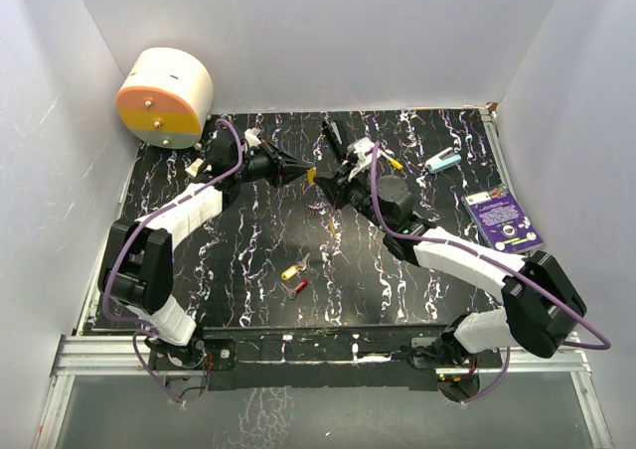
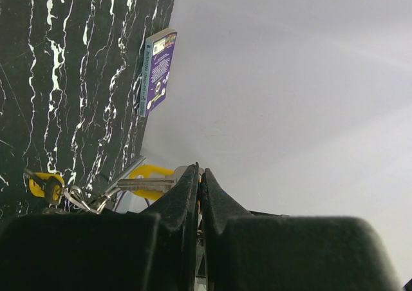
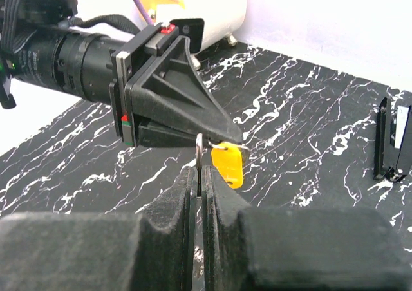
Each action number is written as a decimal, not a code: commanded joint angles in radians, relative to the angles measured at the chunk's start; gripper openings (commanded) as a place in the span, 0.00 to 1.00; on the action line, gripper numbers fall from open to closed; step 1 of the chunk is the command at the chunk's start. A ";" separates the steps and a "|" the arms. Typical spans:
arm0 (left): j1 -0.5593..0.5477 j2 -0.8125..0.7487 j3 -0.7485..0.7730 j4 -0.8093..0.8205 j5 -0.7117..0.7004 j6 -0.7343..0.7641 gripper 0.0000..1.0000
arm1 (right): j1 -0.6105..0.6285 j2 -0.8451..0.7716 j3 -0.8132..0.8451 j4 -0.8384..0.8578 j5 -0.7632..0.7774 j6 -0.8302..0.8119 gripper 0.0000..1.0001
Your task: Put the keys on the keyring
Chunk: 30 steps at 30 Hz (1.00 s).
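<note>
Up over the back-middle of the black marbled table [image 1: 248,270], the left gripper [image 1: 301,173] and right gripper [image 1: 325,186] meet tip to tip. The left fingers pinch a yellow-headed key [image 3: 228,165]. The right fingers are pressed on a silver strip [image 3: 200,146] beside it. The keyring [image 1: 316,208] dangles just beneath. A yellow key [image 1: 290,271] and a red key [image 1: 299,286] lie loose nearer the bases.

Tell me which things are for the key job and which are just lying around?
For the job: left gripper, right gripper, the yellow-headed key held between them, keyring.
Just lying about: round white-and-orange tub, purple booklet, teal gadget, loose yellow key, red key.
</note>
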 commanded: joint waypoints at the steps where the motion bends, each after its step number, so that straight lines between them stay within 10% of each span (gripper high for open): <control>1: 0.005 -0.075 -0.001 0.029 0.022 -0.035 0.00 | 0.002 0.015 0.074 0.152 0.017 -0.021 0.08; 30: -0.010 -0.055 0.022 0.077 0.034 -0.081 0.00 | 0.003 0.089 0.066 0.201 0.063 -0.027 0.08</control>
